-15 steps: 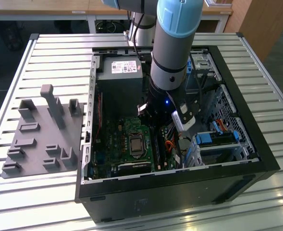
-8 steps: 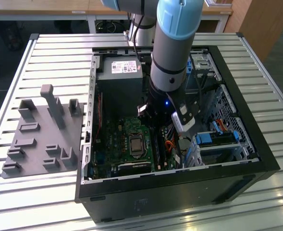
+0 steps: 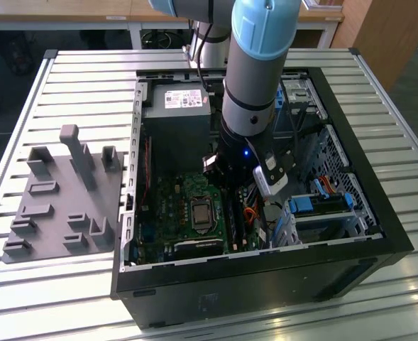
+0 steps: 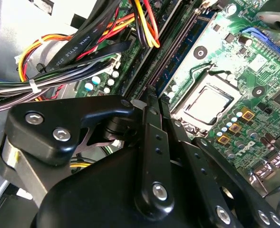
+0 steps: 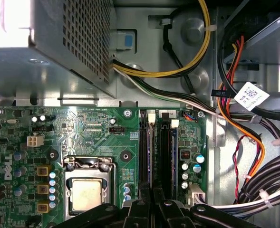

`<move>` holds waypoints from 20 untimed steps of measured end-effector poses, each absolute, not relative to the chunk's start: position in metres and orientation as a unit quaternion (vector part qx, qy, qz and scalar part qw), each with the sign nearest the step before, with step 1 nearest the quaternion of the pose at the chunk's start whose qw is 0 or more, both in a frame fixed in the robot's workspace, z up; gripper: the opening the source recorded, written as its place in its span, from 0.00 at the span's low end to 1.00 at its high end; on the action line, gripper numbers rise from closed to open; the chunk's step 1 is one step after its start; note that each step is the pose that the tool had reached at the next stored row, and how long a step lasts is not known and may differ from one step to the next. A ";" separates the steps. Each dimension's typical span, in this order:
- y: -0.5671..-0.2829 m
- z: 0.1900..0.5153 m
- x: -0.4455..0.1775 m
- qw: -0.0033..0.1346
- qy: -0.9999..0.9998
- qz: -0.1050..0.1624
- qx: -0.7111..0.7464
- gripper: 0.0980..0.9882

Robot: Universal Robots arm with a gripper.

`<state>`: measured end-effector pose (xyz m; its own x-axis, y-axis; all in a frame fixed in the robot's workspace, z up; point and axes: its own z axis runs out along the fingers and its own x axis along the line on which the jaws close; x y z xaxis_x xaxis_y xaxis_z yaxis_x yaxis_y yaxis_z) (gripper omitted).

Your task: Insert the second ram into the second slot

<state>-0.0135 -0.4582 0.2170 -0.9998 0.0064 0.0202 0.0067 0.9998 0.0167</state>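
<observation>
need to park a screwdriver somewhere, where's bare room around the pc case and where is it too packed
Bare slatted table lies at the exterior view's left, behind the grey holder block, and in front of the case. Inside it is crowded: the arm and gripper sit over the RAM slots, with cables bundled beside them and the power supply behind the motherboard.

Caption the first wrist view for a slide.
Gripper poised over the RAM slots on the motherboard, beside the CPU socket.
</observation>
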 end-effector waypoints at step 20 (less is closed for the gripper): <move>-0.458 0.216 -0.013 0.011 -1.000 -0.008 -0.011 0.04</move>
<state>-0.0128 -0.4585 0.2157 -0.9995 0.0227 0.0224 0.0230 0.9996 0.0149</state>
